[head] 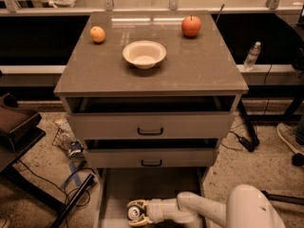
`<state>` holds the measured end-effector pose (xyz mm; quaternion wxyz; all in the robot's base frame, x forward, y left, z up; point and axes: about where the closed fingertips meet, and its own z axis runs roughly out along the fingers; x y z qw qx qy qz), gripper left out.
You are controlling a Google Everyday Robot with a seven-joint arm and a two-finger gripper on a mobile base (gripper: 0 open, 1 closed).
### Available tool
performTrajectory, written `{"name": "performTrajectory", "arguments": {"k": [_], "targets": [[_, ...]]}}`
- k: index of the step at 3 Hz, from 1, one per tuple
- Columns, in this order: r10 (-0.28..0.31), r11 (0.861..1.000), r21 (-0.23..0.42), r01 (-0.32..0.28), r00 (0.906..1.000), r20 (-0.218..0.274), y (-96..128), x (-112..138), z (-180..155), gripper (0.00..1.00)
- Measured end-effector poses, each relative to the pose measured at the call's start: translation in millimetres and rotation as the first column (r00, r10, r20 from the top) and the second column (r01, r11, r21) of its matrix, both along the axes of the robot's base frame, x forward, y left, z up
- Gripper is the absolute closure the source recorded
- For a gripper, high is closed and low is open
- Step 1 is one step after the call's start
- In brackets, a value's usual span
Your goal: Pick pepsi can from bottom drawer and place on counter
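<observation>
Reaching in from the near right, the white arm (199,210) holds the tool (135,213) low in the bottom drawer (152,184), left of its middle. Its two fingers sit on either side of the pepsi can (134,213) and seem to clamp it, though the dim view leaves this unsure. The can stands silver top up, with bare drawer floor beyond it. Two upper drawers (150,125) jut partly open above. On the table (204,70), a bowl (144,54) sits about midway, an orange (97,34) and an apple (191,26) far back; bare surface runs along the near edge.
</observation>
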<state>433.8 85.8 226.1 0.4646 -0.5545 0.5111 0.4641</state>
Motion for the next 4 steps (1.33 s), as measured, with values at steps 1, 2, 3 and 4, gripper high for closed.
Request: {"name": "performTrajectory", "arguments": {"k": [1,2,3,4], "targets": [[-0.011,0.998,0.064,0.010,0.9998,0.016,3,-3,25,1.00],[-0.021,0.996,0.092,0.021,0.9998,0.002,-24,-7,75,1.00],[-0.046,0.995,0.083,0.050,0.9978,-0.047,-79,-9,171,1.00],[-0.056,0.997,0.059,0.059,0.9968,-0.057,-114,0,240,1.00]]}}
